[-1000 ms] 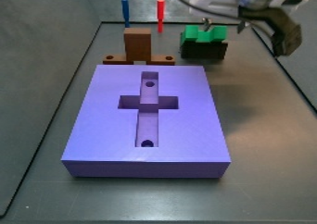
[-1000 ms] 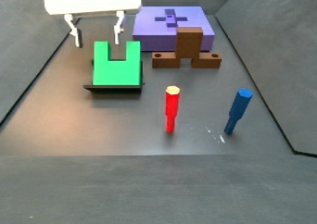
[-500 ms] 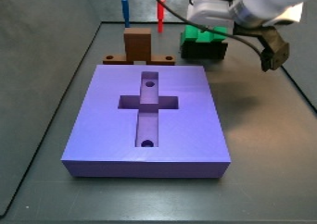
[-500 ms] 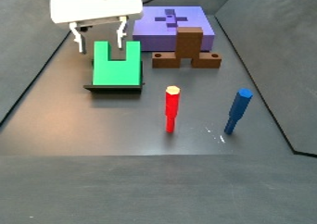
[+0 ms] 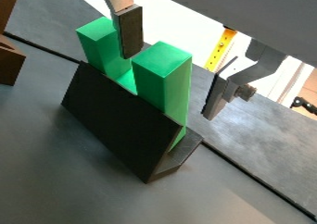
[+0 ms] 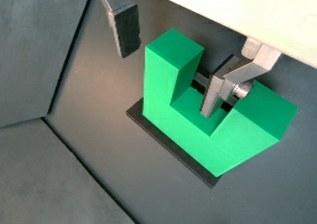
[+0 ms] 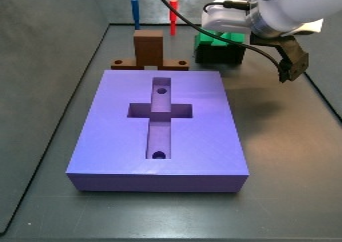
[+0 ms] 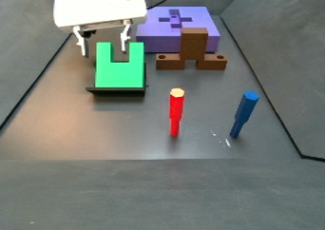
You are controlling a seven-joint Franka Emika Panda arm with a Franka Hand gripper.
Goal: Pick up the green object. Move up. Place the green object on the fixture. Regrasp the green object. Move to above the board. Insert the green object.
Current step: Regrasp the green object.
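no writing visible; claw (image 8: 103,36) fingers apart, straddling green object (image 8: 118,70) on fixture (image 8: 114,89).

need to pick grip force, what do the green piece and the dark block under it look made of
Green object: likely plastic, maybe printed; matte, uniform colour, crisp edges, no glare. Fixture beneath it: dark, dull, also plastic-like, though painted metal can't be ruled out. The open pincer straddles the green object; its fingers look like brushed metal.
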